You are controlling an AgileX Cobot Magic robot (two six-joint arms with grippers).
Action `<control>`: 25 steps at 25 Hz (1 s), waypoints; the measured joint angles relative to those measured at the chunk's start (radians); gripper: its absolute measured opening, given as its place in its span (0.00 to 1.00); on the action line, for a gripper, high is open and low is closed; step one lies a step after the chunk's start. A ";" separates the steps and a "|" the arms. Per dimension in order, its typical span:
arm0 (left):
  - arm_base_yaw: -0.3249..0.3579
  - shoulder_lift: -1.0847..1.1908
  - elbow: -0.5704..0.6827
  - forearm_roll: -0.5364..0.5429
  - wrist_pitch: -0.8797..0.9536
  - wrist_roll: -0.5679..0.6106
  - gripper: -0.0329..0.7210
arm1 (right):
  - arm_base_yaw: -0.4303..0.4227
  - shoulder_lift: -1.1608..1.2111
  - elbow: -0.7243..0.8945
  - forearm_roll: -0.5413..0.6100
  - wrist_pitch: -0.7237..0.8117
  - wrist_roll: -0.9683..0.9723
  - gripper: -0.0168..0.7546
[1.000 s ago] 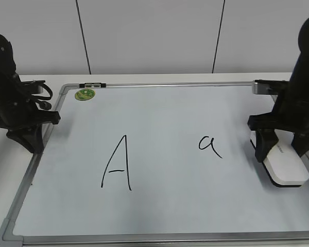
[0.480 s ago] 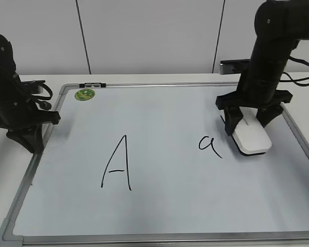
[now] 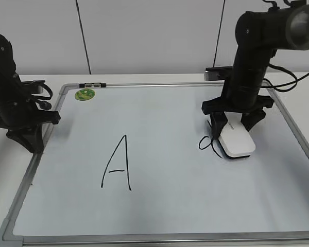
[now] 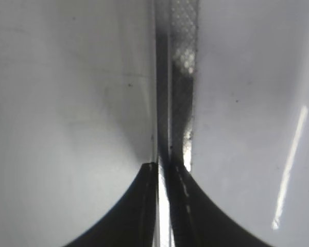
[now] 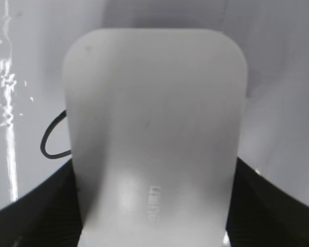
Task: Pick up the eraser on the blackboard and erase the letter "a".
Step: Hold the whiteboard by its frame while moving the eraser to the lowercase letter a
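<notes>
My right gripper (image 3: 236,125) is shut on the white eraser (image 3: 236,141), which lies flat on the blackboard (image 3: 165,206). The eraser is just right of the letter "a" (image 3: 205,143); its loop and tail both show. In the right wrist view the eraser (image 5: 154,128) fills the middle between the dark jaws, with a curved stroke of the letter "a" (image 5: 49,141) at its left edge. My left gripper (image 3: 26,135) rests at the board's left frame, its fingers together over the frame strip (image 4: 170,165).
A large capital "A" (image 3: 117,163) is drawn left of centre. A round green magnet (image 3: 85,94) sits at the board's back left corner, beside a small clip on the frame (image 3: 92,84). A white wall stands behind the table.
My right gripper has carried the eraser leftward across the board from the right edge, and it now is just beside the right side of the small "a". The left arm has not moved.
</notes>
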 joint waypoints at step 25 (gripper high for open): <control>0.000 0.000 0.000 -0.002 0.000 0.000 0.12 | 0.118 0.052 -0.018 -0.014 0.006 0.012 0.71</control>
